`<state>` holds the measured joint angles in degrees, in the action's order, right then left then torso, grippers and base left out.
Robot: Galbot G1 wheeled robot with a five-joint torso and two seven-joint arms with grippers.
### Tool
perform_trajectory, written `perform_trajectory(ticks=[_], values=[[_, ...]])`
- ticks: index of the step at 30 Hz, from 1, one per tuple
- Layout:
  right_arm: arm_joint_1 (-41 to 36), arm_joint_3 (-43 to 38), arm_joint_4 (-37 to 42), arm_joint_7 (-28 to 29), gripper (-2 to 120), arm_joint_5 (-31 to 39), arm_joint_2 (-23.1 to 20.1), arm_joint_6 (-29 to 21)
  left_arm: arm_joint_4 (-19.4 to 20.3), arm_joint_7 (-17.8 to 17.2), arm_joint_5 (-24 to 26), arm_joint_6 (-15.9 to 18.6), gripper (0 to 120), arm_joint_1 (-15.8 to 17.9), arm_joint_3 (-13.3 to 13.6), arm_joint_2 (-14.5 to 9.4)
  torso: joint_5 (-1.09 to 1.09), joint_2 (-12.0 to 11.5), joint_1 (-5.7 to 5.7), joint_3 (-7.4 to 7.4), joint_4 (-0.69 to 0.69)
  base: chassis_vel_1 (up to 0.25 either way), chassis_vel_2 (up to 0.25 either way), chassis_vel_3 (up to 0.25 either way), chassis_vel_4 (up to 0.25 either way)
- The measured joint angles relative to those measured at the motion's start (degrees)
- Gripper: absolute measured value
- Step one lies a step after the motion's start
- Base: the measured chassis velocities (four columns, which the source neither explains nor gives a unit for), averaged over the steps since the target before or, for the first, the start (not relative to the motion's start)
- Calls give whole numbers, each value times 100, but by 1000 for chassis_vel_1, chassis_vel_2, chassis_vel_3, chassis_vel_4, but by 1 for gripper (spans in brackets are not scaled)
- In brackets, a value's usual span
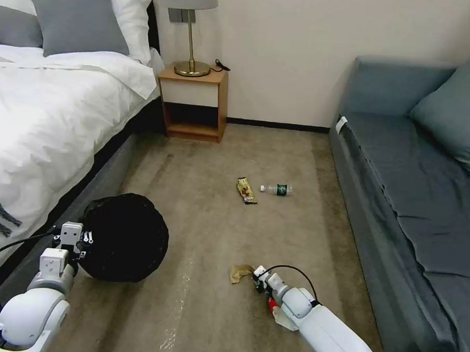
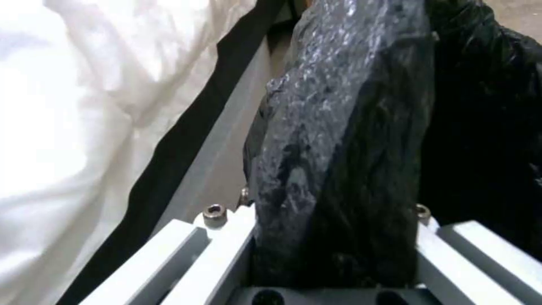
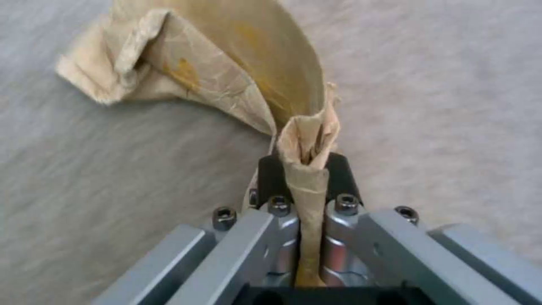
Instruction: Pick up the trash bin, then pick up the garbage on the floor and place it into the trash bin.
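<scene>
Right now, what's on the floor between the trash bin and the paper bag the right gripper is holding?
Nothing: in the head view, only bare carpet lies between the trash bin and the paper bag held by the right gripper.

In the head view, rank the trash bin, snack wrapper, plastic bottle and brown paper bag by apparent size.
1. trash bin
2-4. snack wrapper, plastic bottle, brown paper bag: look alike; the bag is nearer and partly hidden.

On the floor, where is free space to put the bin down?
Bare carpet lies between the trash bin and the paper bag, and before the nightstand. It is crowded near the wrapper and bottle, and by the right end effector, where the carton lies.
</scene>
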<state>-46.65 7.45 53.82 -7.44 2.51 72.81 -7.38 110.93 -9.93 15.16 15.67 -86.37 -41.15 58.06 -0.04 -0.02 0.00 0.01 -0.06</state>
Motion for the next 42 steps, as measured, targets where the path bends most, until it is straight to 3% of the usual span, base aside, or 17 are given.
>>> perform_trajectory(ticks=[11, 20, 27, 42], values=[[615, -360, 234, 99, 0, 74, 84, 46, -22, 3, -24, -66, 4, -24, 44, -35, 4, 0, 0, 0, 5, 0, 0, 0, 0], [920, -463, 1274, 322, 0, 520, 286, -282, -121, 0, -150, -101, 4, 80, 139, -34, 3, 1, 0, -1, 6, 0, 0, 0, 0], [709, -112, 2454, 555, 0, 1026, 332, -612, -13, -17, -154, -69, 4, 124, 217, 24, 3, 1, 0, -1, 6, 0, 0, 0, 0], [94, 578, 3881, 869, 0, 1521, 414, -1065, 401, -60, -229, 8, 4, 15, 388, 193, 3, 2, 0, -2, 6, 0, 0, 0, 0]])
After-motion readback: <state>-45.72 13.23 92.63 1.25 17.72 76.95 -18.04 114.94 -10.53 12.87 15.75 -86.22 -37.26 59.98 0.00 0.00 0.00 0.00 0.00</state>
